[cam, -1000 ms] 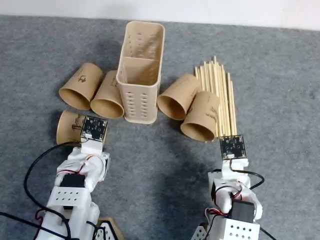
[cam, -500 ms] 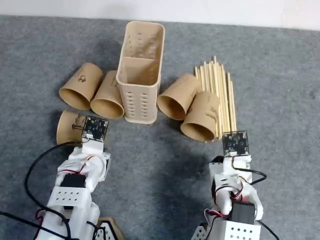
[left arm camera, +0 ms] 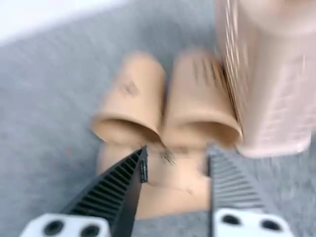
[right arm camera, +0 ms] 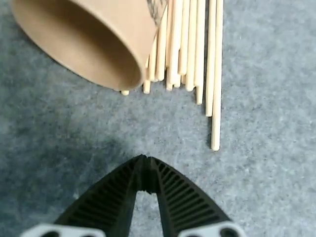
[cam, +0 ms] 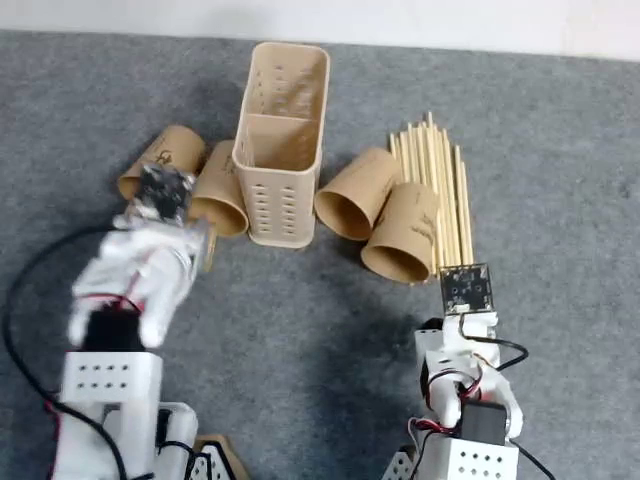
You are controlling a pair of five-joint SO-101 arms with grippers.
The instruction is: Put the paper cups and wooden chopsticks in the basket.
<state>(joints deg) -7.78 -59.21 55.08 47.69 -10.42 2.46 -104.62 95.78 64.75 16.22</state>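
Observation:
The tall perforated beige basket [cam: 283, 205] stands upright at the back centre. My left gripper [left arm camera: 175, 153] is raised and part open, empty, above a paper cup [left arm camera: 173, 185] lying on the carpet. Just beyond it two cups [left arm camera: 133, 98] [left arm camera: 200, 103] lie side by side, left of the basket [left arm camera: 269, 74]. Two more cups [cam: 357, 193] [cam: 402, 232] lie right of the basket, beside a bundle of wooden chopsticks [cam: 445, 180]. My right gripper [right arm camera: 146, 170] is shut and empty, low over the carpet just short of the chopstick ends [right arm camera: 187, 44] and the nearest cup's mouth [right arm camera: 84, 39].
Everything rests on grey carpet [cam: 320, 330]. A pale wall edge [cam: 450, 20] runs along the back. Open carpet stretches between the two arms and to the far right of the chopsticks.
My left arm has lifted and swung forward toward the two left cups, leaving the near-left cup on the carpet. The right arm shifted only slightly.

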